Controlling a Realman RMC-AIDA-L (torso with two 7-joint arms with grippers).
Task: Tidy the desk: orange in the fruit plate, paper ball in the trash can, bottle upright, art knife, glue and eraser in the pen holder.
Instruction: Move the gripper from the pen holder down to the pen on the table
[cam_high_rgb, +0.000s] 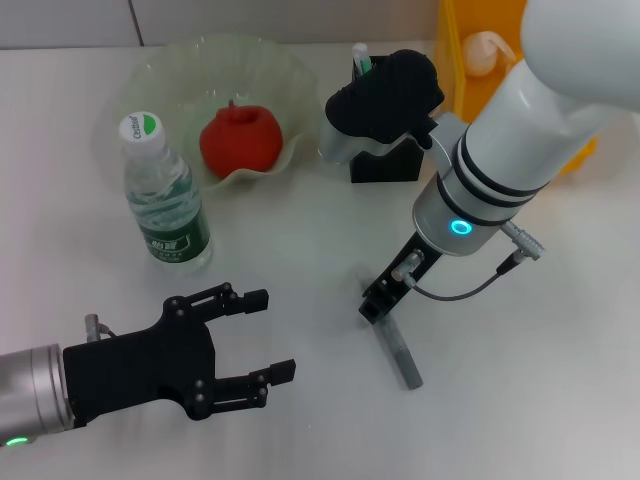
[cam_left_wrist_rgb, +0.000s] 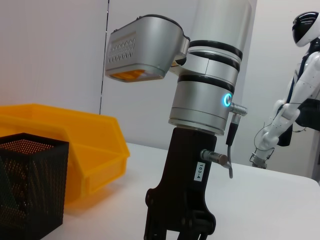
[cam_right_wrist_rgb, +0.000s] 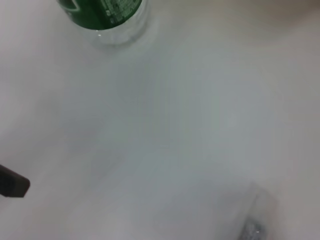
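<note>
The grey glue (cam_high_rgb: 398, 355) lies flat on the table. My right gripper (cam_high_rgb: 376, 306) points down at its far end, touching or just above it; it also shows in the left wrist view (cam_left_wrist_rgb: 179, 231). My left gripper (cam_high_rgb: 275, 334) is open and empty at the front left. The orange (cam_high_rgb: 240, 139) sits in the fruit plate (cam_high_rgb: 160, 75). The bottle (cam_high_rgb: 165, 205) stands upright. The art knife (cam_high_rgb: 362, 60) sticks up from the pen holder (cam_high_rgb: 385, 165). A paper ball (cam_high_rgb: 482, 50) lies in the trash can (cam_high_rgb: 455, 70). The eraser is out of view.
The pen holder (cam_left_wrist_rgb: 30, 185) and trash can (cam_left_wrist_rgb: 95, 150) stand close together behind the right arm. The bottle's base (cam_right_wrist_rgb: 107, 20) and the glue's end (cam_right_wrist_rgb: 252, 227) show in the right wrist view. A white humanoid robot (cam_left_wrist_rgb: 295, 90) stands beyond the table.
</note>
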